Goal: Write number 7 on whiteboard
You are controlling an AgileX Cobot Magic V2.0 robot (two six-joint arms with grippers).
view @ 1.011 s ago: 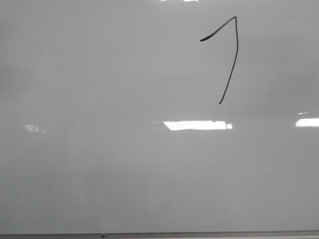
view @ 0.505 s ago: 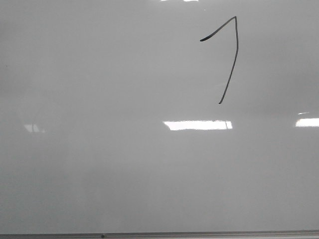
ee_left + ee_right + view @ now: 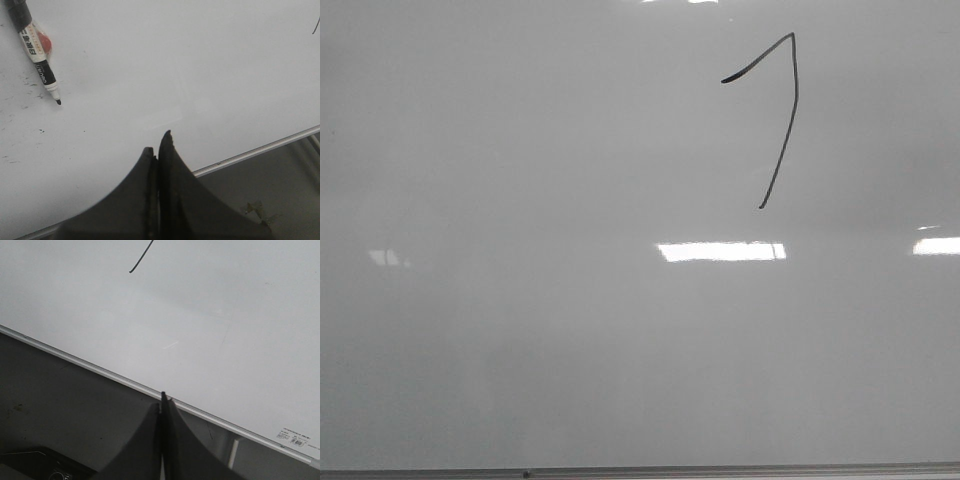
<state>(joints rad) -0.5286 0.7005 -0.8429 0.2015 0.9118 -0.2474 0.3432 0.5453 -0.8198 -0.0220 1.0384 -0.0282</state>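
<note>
In the front view I see the whiteboard (image 3: 570, 330) fill the frame, and the number 7 (image 3: 790, 110) stands in its upper right part: a short slanted top stroke that meets a long, slightly curved downstroke. Neither arm shows here, so I judge the writing is finished.

In the left wrist view the left gripper (image 3: 158, 145) has its fingers pressed together with nothing between them. A marker (image 3: 37, 52) lies uncapped on the board, well apart from the gripper, with its tip on the white surface.

In the right wrist view the right gripper (image 3: 162, 399) is also closed and empty, over the grey frame edge (image 3: 100, 371); the tail of the downstroke shows far from it.

For a good finish I would hold both arms away from the line, because the ink may smear.
</note>
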